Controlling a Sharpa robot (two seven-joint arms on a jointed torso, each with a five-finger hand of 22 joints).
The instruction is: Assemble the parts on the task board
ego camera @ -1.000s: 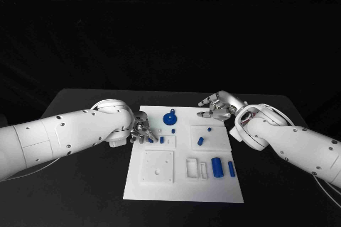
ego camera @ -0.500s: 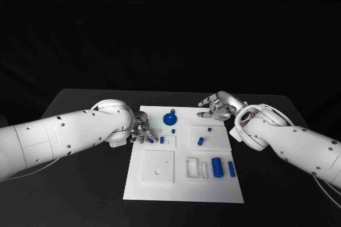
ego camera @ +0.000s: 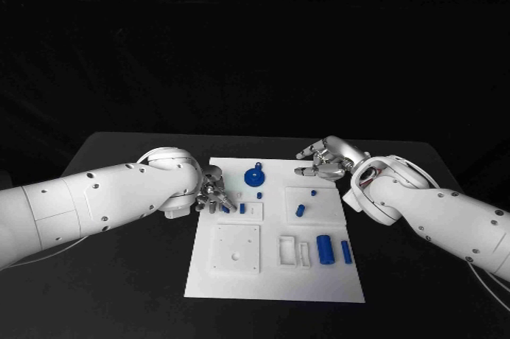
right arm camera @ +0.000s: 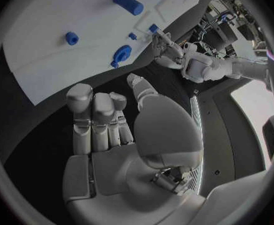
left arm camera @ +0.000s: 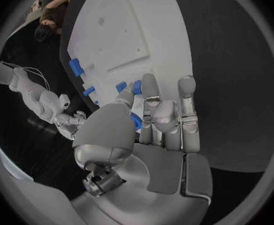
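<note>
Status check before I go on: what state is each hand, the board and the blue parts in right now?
Left hand: fingers on a small blue part at the board's left edge.
Right hand: fingers curled, holding nothing, beside the board's far right corner.
Task board: flat on table.
Two blue cylinders: lying on board.
Round blue part: on board, untouched.

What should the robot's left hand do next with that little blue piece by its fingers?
Probably open its fingers and leave the small blue piece where it is. The left hand sits at the white board's left edge, its fingertips right at that piece, though whether it already grips it is unclear. The right hand waits at the board's far corner, holding nothing.
</note>
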